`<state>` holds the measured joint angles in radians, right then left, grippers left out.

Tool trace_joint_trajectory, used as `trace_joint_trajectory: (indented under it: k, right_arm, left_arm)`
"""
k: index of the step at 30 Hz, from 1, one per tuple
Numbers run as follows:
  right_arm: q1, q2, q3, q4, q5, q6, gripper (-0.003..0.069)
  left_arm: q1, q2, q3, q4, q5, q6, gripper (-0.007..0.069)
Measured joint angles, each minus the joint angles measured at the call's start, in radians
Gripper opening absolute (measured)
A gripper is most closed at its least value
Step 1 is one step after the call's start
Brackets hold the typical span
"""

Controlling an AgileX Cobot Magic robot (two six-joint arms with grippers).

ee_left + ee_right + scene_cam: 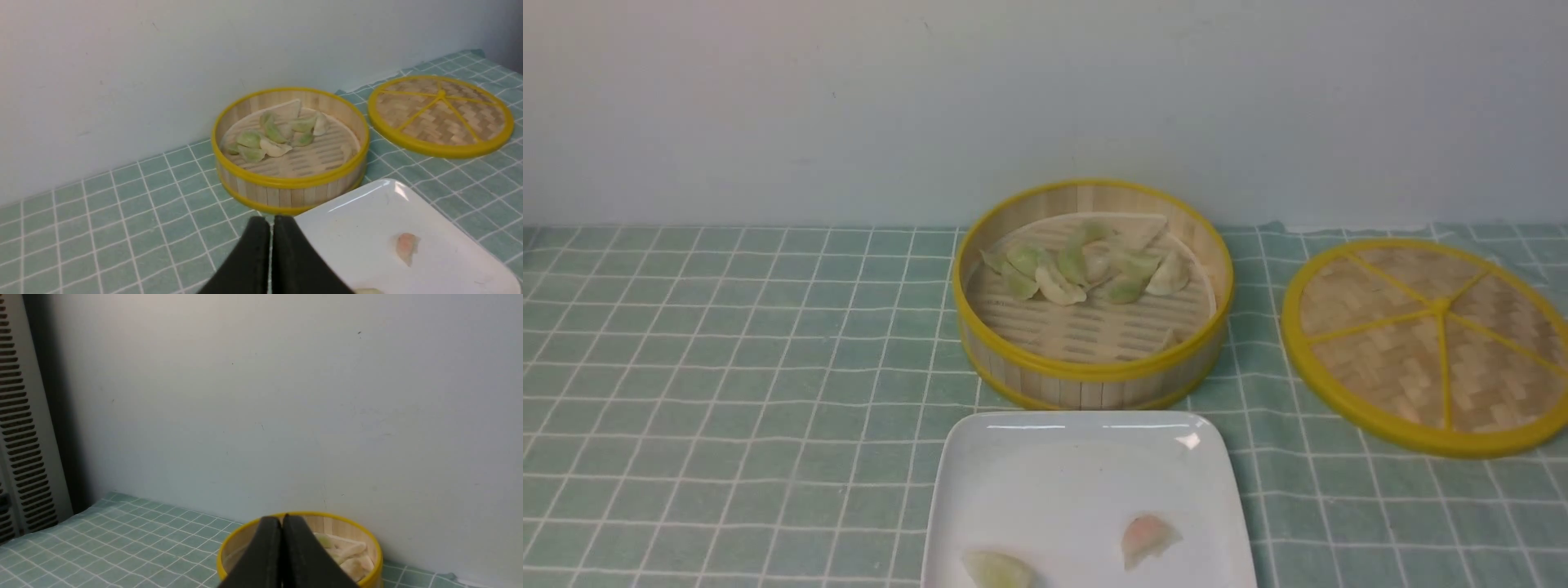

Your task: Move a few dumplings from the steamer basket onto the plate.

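Note:
The steamer basket [1092,379] stands at the table's middle back and holds several pale green dumplings [1086,265]. It also shows in the left wrist view [290,181] and the right wrist view [367,543]. The white plate [1045,490] lies in front of it with a pinkish-orange dumpling [1147,537] and a green dumpling [998,569] on it. Neither gripper shows in the front view. My left gripper [271,222] is shut and empty, above the plate's [359,232] near-left corner. My right gripper [282,520] is shut and empty, raised, with the basket beyond it.
The flat woven lid [1429,343] with yellow spokes lies right of the basket, also in the left wrist view [439,114]. A green checked cloth [727,367] covers the table. A pale wall runs along the back. A vented panel [20,437] stands at the table's far left end.

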<state>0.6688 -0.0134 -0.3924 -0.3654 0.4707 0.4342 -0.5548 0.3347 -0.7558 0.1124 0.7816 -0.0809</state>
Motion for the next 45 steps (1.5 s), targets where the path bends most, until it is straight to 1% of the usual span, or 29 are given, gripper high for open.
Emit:
trace_joint_trajectory:
  k: [3,4,6,7,8,10,11,12,13,14,17,19,23,29,45]
  right_arm:
    - [0.000,0.000,0.000,0.000,0.000,0.000,-0.0013]
    - [0.000,0.000,0.000,0.000,0.000,0.000,-0.0013]
    - [0.000,0.000,0.000,0.000,0.000,0.000,-0.0013]
    - [0.000,0.000,0.000,0.000,0.000,0.000,-0.0013]
    - [0.000,0.000,0.000,0.000,0.000,0.000,-0.0013]
    - [0.000,0.000,0.000,0.000,0.000,0.000,-0.0013]
    - [0.000,0.000,0.000,0.000,0.000,0.000,-0.0013]
    - [0.000,0.000,0.000,0.000,0.001,0.000,-0.0013]
    - [0.000,0.000,0.000,0.000,0.001,0.000,-0.0013]
    - [0.000,0.000,0.000,0.000,0.001,0.000,-0.0013]
    - [0.000,0.000,0.000,0.000,0.005,0.000,-0.0013]
    - [0.000,0.000,0.000,0.000,0.007,0.000,-0.0013]
    - [0.000,0.000,0.000,0.000,0.007,0.000,-0.0013]
    - [0.000,0.000,0.000,-0.001,0.009,0.000,-0.0013]
    - [0.000,0.000,0.000,-0.003,0.009,0.000,-0.0013]
  left_arm:
    - [0.040,-0.023,0.014,-0.007,-0.002,0.027,-0.0006]
    - [0.063,-0.033,0.024,-0.014,-0.006,0.034,-0.0006]
    - [0.140,-0.081,0.080,-0.047,-0.038,0.062,-0.0006]
    - [0.157,-0.100,0.096,-0.053,-0.053,0.072,-0.0006]
    - [0.241,-0.162,0.193,-0.080,-0.106,0.102,-0.0006]
    - [0.287,-0.199,0.250,-0.094,-0.142,0.118,-0.0006]
    - [0.358,-0.256,0.335,-0.112,-0.204,0.139,-0.0006]
    - [0.405,-0.289,0.408,-0.121,-0.240,0.145,-0.0006]
    - [0.412,-0.302,0.431,-0.122,-0.254,0.148,-0.0006]
    - [0.458,-0.330,0.498,-0.126,-0.290,0.152,-0.0006]
    - [0.513,-0.346,0.626,-0.129,-0.346,0.158,-0.0006]
    - [0.524,-0.346,0.702,-0.131,-0.358,0.158,-0.0006]
    - [0.525,-0.346,0.773,-0.133,-0.369,0.158,-0.0006]
    - [0.525,-0.346,0.779,-0.133,-0.391,0.157,-0.0006]
    - [0.525,-0.346,0.780,-0.133,-0.393,0.157,-0.0006]
